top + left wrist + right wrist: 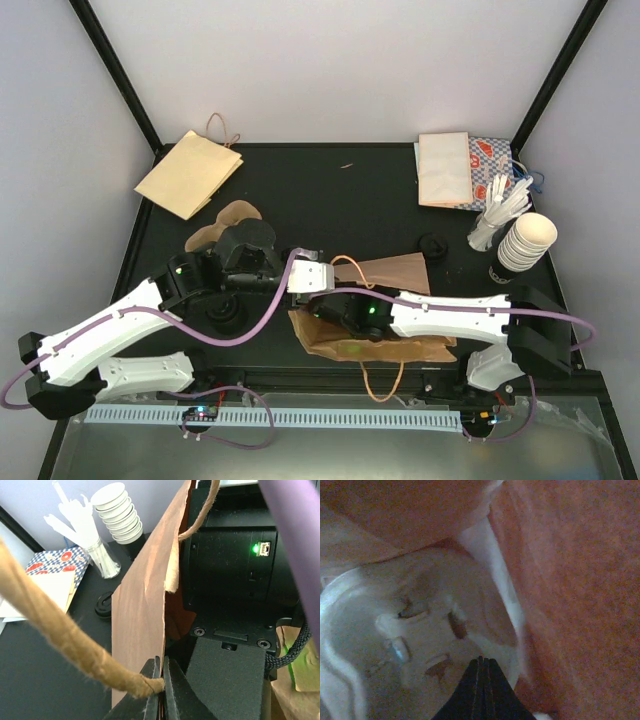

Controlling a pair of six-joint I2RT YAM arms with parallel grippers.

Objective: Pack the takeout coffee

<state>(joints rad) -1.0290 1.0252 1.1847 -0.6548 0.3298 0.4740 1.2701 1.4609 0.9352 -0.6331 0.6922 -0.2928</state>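
Two arms meet near the middle of the table [330, 190], both at the crumpled brown paper bag [400, 270], which sits a bit toward 6 o'clock from ctr. The left gripper [161, 682] has its fingers pressed together on the bag's rim, right where the twine handle [60, 635] is fixed; the paper panel rises from the pinch toward 12 o'clock in the left wrist view. The right gripper [481, 660] is reached inside the bag. From above its fingers are hidden by the paper and the arm's own black wrist. In the right wrist view its two dark fingers are closed tip to tip w/ nothing seen btwn them, pointing at the takeout coffee [420, 630]. The coffee shows only as a blurred whitish round top w/ raised moulded bits, w/ brown paper close around it at 12 and 3 o'clock. Can't tell if the tips touch it. Its side and print are out of sight, and from above it is fully covered. Elsewhere on the table: a stack of cream cups [527, 240] at 3 o'clock, w/ a glass of white cutlery [497, 215] just beside it; napkins [443, 168] at 1 o'clock; a flat bag [188, 172] at 11 o'clock; a brown carrier [228, 220] at 9 o'clock, partly under the left arm.
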